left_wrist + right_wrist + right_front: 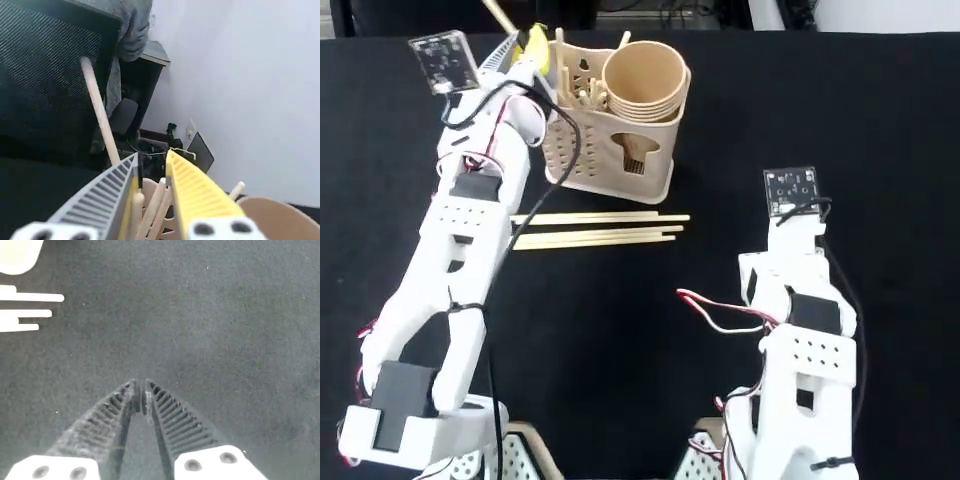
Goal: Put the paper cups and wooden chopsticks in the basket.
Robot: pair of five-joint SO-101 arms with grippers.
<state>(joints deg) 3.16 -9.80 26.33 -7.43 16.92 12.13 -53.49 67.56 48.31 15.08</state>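
Note:
A beige basket [610, 150] stands at the back of the black table with stacked paper cups [645, 75] in its right half and chopsticks [588, 95] upright in its left half. My left gripper [525, 50] [151, 157] hovers over that left half, its jaws narrowly open beside a wooden chopstick [100, 115] that slants up and away [500, 15]. A few chopsticks [600, 230] [30, 297] lie flat in front of the basket. The right gripper [140, 392] is shut and empty, low over bare cloth to the right of them.
The right arm [790, 300] stands at the front right, clear of the basket. Black cloth [620, 350] lies open between the arms. A basket corner [17, 255] shows in the right wrist view. A dark mesh chair [45, 75] is beyond the table.

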